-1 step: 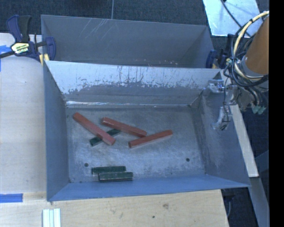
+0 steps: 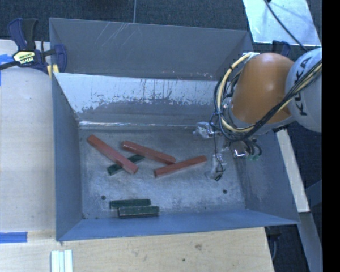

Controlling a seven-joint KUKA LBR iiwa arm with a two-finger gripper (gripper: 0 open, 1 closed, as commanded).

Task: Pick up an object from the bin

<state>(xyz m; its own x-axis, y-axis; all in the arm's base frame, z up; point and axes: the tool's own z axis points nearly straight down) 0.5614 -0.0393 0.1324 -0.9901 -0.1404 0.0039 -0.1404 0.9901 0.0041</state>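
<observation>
Hanging in the grey metal bin [image 2: 158,52], the tool [image 2: 217,169] sits just right of a long reddish-brown flat bar [image 2: 180,166]; whether it is parted or closed cannot be told.

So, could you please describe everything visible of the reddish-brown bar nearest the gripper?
The reddish-brown bar is a long, slim, straight-edged stick, seemingly painted wood or plastic. It lies flat on the bin floor, right of centre, slanted, its right end pointing at the gripper close beside it. It appears to touch the right end of another reddish-brown bar.
</observation>
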